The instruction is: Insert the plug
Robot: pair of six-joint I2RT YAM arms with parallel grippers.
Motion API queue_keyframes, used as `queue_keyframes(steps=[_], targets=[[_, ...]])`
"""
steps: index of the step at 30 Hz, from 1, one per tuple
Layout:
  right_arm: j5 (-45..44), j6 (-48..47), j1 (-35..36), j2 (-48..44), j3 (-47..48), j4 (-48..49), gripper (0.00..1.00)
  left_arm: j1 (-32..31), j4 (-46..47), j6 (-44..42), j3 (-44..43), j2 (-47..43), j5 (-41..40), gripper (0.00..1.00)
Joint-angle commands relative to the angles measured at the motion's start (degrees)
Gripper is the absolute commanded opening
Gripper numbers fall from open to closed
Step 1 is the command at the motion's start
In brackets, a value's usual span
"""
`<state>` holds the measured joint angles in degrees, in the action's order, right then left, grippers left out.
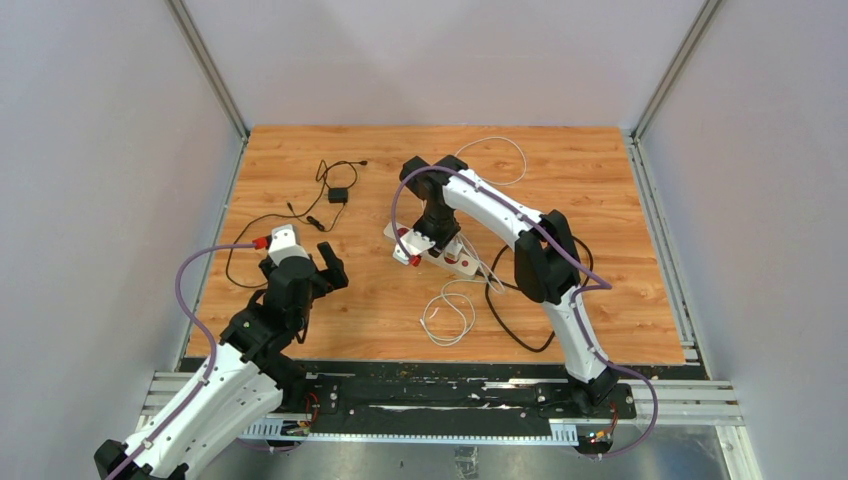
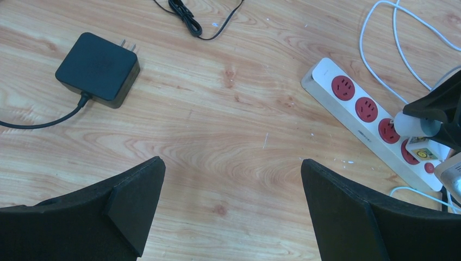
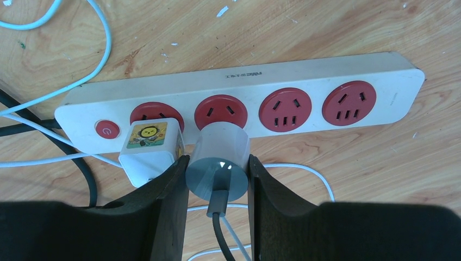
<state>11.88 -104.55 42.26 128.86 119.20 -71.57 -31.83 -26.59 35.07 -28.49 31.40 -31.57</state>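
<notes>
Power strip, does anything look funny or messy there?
Nothing is broken. The power strip lies slanted across the table, loose white cable curls beside it, and the white charger wears a cartoon sticker.

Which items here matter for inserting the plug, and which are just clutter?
Job:
- round plug
- right pincer, shut on it
- power strip

Lying about:
- black adapter
- white charger, already in the strip
- white cable
- left pincer, open, holding nothing
</notes>
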Motion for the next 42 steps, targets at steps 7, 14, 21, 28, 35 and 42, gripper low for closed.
queue_keyframes(steps=[7, 14, 21, 28, 35, 42], targets=[[-4.5, -0.3, 0.9, 1.4, 0.1, -5.7, 0.0, 0.3, 1.8, -0.2, 0.7, 0.3, -1.2, 1.0], [-1.1, -0.4, 1.4, 1.9, 0.1, -6.0, 0.0, 0.3, 1.8, -0.3, 0.7, 0.5, -1.0, 1.0], [-0.3, -1.0, 1.8, 1.5, 0.2, -9.1, 0.0, 0.3, 1.7, -0.2, 0.9, 0.4, -0.9, 1.0], [-4.6, 2.6, 2.2, 1.2, -1.5, -6.4, 0.0, 0.3, 1.9, -0.3, 1.0, 0.6, -0.5, 1.0], [-7.8, 3.6, 2.4, 1.0, -1.0, -5.0, 0.0, 0.3, 1.9, -0.4, 1.0, 1.0, -0.5, 1.0], [-6.6, 2.8, 2.6, 0.7, -2.5, -7.0, 0.0, 0.3, 2.0, -0.5, 0.8, 1.5, -0.4, 1.0]])
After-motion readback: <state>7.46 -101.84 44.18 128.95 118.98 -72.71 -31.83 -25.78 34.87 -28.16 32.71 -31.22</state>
